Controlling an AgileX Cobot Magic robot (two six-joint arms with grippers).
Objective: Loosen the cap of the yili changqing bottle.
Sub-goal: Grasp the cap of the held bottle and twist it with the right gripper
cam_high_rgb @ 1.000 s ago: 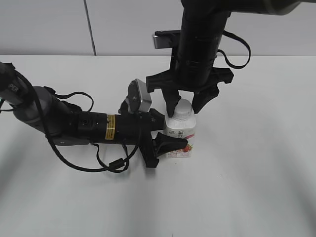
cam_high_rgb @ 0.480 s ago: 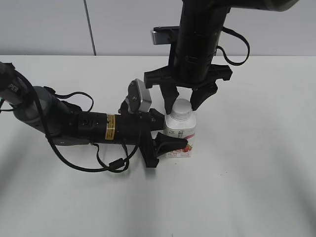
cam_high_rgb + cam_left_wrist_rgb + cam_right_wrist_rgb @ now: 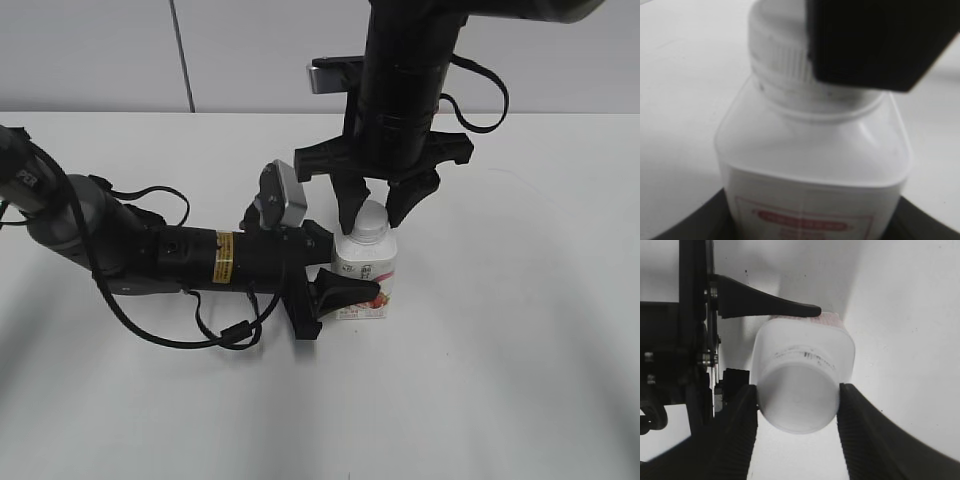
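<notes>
The yili changqing bottle (image 3: 366, 272) stands upright on the white table, white with a red fruit label. My left gripper (image 3: 352, 284) reaches in from the left and is shut on the bottle's body; its dark jaws flank the label in the left wrist view (image 3: 810, 231). The white cap (image 3: 371, 221) sits on the neck. My right gripper (image 3: 372, 207) comes straight down from above, one finger on each side of the cap. In the right wrist view its ribbed fingers (image 3: 798, 396) touch both sides of the cap (image 3: 797, 407). In the left wrist view one right finger hides part of the ribbed cap (image 3: 776, 55).
The white table (image 3: 520, 330) spreads on all sides. The left arm's body and loose black cables (image 3: 220, 325) lie on the table to the left of the bottle. A grey wall stands behind the table's far edge.
The right gripper has stayed over the cap and narrowed its jaws slightly. The bottle and the left gripper have not moved.
</notes>
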